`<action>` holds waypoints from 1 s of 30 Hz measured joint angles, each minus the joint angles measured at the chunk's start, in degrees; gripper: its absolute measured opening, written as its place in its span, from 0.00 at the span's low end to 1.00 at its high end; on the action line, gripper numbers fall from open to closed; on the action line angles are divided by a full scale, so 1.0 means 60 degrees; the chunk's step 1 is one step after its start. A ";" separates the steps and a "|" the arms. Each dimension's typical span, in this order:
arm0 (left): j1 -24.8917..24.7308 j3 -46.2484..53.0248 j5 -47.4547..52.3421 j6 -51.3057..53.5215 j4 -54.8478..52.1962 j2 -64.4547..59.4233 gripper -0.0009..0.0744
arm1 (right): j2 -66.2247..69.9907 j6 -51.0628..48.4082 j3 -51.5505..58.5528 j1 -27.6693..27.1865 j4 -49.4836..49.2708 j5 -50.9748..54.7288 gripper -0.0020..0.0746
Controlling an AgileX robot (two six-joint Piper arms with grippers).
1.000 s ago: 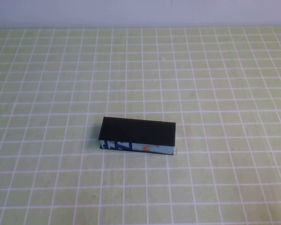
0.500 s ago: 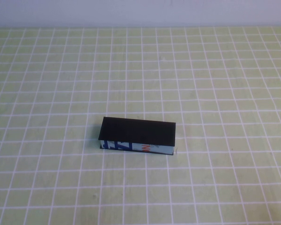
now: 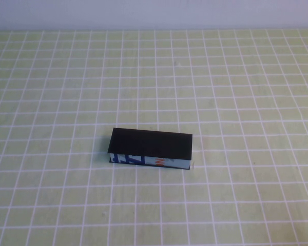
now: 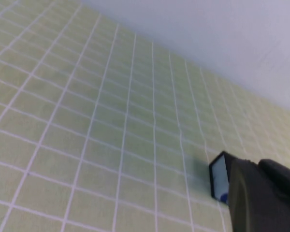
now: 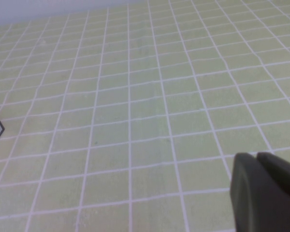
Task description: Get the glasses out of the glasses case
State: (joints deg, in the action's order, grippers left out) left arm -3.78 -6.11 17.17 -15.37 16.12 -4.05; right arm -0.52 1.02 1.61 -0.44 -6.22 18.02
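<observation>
watching the closed glasses case mid-table, glasses unseen inside, i have the jaws shut on the left gripper and right gripper, both parked off it; light case may skid when the lid is pried.

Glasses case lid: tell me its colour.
Matte black; the glasses case lid shows best in the high view. Left gripper and right gripper sit off it.
</observation>
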 joint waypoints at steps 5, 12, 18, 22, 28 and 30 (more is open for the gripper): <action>0.0000 -0.2305 0.2402 0.1504 0.0006 -0.1927 0.01 | 0.0000 0.0000 0.0000 0.0000 0.0000 0.0000 0.00; 0.0000 -0.4894 0.3564 0.4895 0.1914 -0.5413 0.01 | 0.0000 0.0000 0.0000 0.0000 0.0000 0.0000 0.00; 0.0000 -0.6566 0.4464 0.7885 0.4464 -0.8745 0.01 | 0.0000 0.0000 0.0000 0.0000 0.0000 0.0000 0.00; 0.0000 -0.7203 0.4488 0.9298 0.5725 -1.0422 0.01 | 0.0000 0.0000 0.0000 0.0000 0.0000 0.0000 0.00; 0.0000 -0.7770 0.4179 1.0214 0.6497 -1.2355 0.01 | 0.0000 0.0000 0.0000 0.0000 0.0000 0.0000 0.00; 0.0000 -0.7837 0.4051 1.0500 0.6741 -1.2780 0.01 | 0.0000 0.0000 0.0000 0.0000 0.0000 0.0000 0.00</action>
State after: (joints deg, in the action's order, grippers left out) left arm -3.78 -53.13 41.48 47.63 56.56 -80.73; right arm -0.52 1.02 1.61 -0.44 -6.22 18.02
